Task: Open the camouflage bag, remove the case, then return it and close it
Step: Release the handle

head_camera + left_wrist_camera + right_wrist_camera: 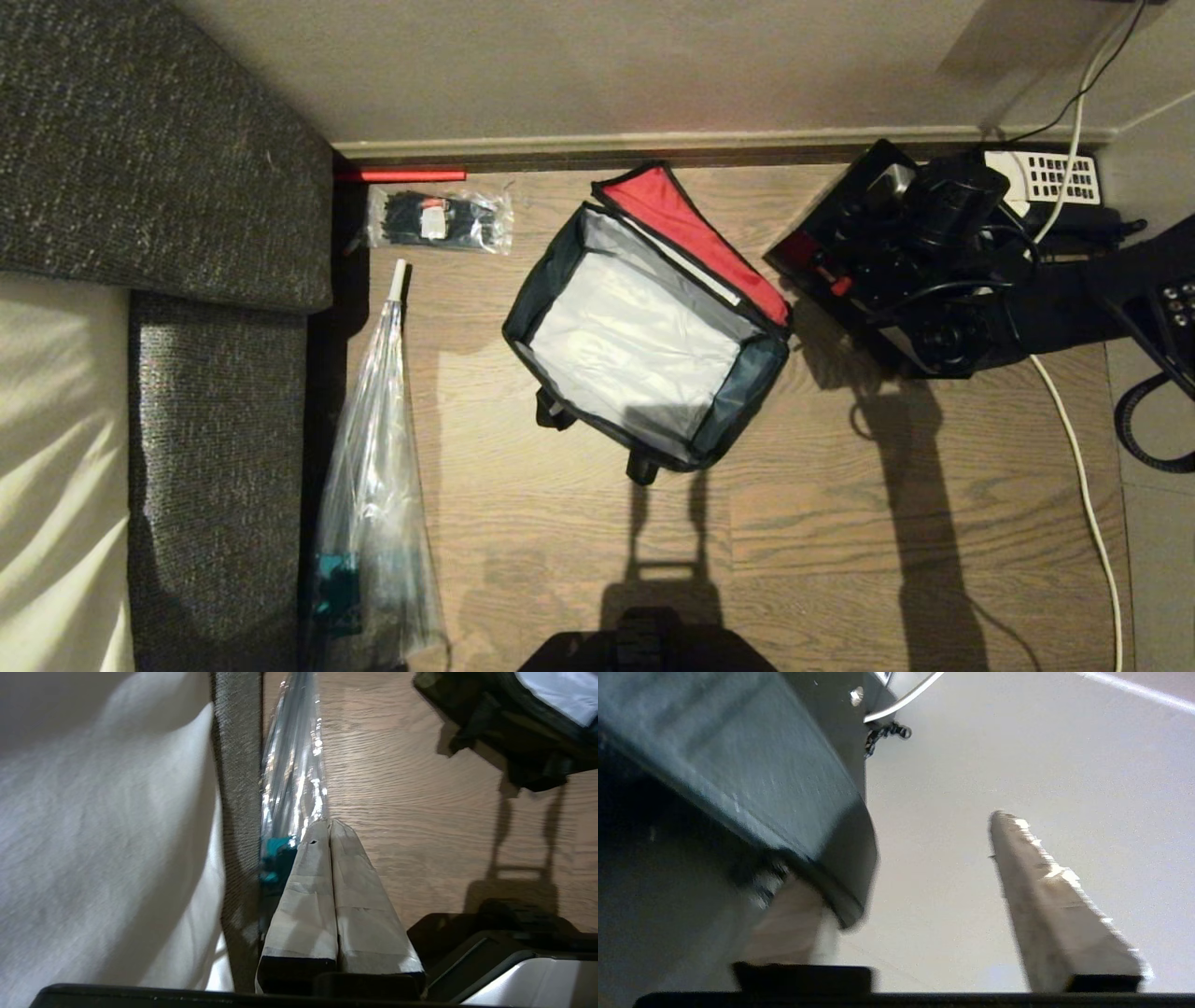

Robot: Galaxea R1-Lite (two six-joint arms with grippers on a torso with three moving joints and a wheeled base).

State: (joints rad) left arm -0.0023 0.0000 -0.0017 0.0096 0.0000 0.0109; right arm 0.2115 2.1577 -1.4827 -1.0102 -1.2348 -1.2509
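– Bag first: where does it stand?

– The camouflage bag [724, 411] sits on the wooden floor [840, 523], in the middle of my head view and turned at an angle to the wall. Its lid [686, 233] is thrown back, red lining up. The silvery-grey interior [635, 345] is bare.

– And the case?

– Out of the bag. The case [812, 247] is just beside the lid side of the bag, to my right and close to the skirting board, with my right arm [943, 243] over it. I cannot tell whether it lies flat on the floor. A small red-orange spot shows on its near edge.

– Does your right gripper have it?

– No, my right gripper [896, 858] is released. One finger [1064, 914] stands well clear. The case [738, 788] lies along the other finger, hiding most of it, and I cannot tell whether they touch.

– The left one?

– My left gripper [330, 823] is clenched on nothing, its taped fingertips pressed together. It hangs low on my left beside the dark grey sofa edge [238, 788].

– Anything else nearby?

– A folded clear umbrella [373, 448] lies along the sofa. A clear plastic bag of black ties [439, 221] lies near the wall, with a red stick [401, 175] beyond it. A desk phone with a white keypad [1046, 177] sits behind my right arm, and a white cable [1083, 485] runs down the floor.
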